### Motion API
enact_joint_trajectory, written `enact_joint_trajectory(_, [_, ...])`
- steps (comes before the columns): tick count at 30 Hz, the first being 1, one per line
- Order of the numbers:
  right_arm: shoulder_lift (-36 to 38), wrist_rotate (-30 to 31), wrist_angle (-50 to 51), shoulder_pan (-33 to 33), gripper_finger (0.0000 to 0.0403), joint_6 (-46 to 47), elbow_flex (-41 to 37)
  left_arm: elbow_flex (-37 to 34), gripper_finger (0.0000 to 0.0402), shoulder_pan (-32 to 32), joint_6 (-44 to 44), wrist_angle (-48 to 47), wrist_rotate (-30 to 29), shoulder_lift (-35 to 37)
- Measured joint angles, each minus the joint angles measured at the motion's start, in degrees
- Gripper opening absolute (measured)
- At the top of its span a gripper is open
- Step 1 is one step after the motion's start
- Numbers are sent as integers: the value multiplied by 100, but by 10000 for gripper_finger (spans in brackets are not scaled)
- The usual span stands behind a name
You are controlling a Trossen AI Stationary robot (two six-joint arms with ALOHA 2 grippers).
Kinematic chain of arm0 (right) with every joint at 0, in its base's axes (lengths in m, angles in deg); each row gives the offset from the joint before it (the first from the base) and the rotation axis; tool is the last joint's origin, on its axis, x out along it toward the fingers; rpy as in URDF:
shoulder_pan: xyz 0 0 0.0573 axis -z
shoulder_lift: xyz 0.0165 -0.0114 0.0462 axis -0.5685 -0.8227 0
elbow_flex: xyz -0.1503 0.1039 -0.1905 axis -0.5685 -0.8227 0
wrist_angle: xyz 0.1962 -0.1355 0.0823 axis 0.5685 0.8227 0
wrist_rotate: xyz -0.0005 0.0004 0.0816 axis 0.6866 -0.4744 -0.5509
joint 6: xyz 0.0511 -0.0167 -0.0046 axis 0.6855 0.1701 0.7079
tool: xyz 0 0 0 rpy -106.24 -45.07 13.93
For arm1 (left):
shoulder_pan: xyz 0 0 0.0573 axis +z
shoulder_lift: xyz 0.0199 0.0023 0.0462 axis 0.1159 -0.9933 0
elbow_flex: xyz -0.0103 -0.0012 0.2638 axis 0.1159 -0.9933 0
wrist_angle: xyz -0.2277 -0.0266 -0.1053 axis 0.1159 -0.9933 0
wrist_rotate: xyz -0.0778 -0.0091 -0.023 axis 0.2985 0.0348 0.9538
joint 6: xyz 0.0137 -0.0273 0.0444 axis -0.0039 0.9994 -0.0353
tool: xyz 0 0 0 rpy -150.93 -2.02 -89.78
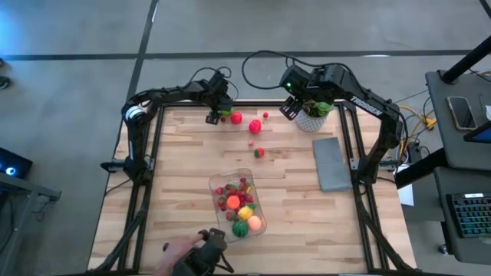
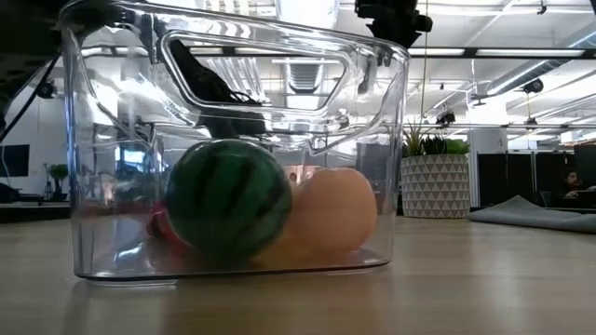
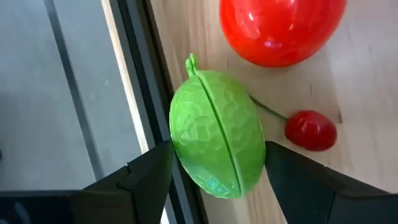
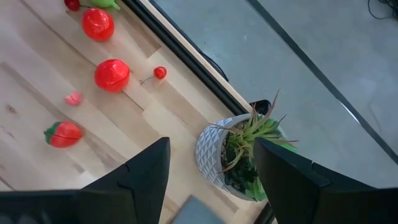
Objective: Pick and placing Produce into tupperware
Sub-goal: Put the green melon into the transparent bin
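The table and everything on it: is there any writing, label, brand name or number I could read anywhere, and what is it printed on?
No readable text in any view.
The tupperware, the produce and the plant pot: no labels show.
The right arm carries a pale strip that may be lettering: too small to read.
The keyboard and phone beside the table: too small to read.

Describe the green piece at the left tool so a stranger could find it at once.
Go to the table's far edge, where the left tool hangs. Between its open fingers sits the green piece, oval, bumpy, seamed lengthwise. Its neighbours, a big ball and a small cherry, are red.
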State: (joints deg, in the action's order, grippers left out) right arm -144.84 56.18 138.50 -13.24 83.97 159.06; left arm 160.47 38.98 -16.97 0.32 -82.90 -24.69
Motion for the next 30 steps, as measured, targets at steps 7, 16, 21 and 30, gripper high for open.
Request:
enact_joint_trajectory(7, [0, -14, 1, 0, 224, -2, 0, 1, 235, -39, 136, 41, -4, -145])
enact_joint_trajectory(16, [0, -13, 1, 60, 224, -2, 0, 11, 235, -121, 157, 65, -4, -145])
enact_joint_trajectory(21, [0, -15, -1, 68, 224, -1, 0, 11, 235, -115, 162, 93, -22, -145])
enact_joint_trajectory(30, [0, -15, -4, 66, 224, 0, 0, 11, 196, -115, 172, 115, -22, -145])
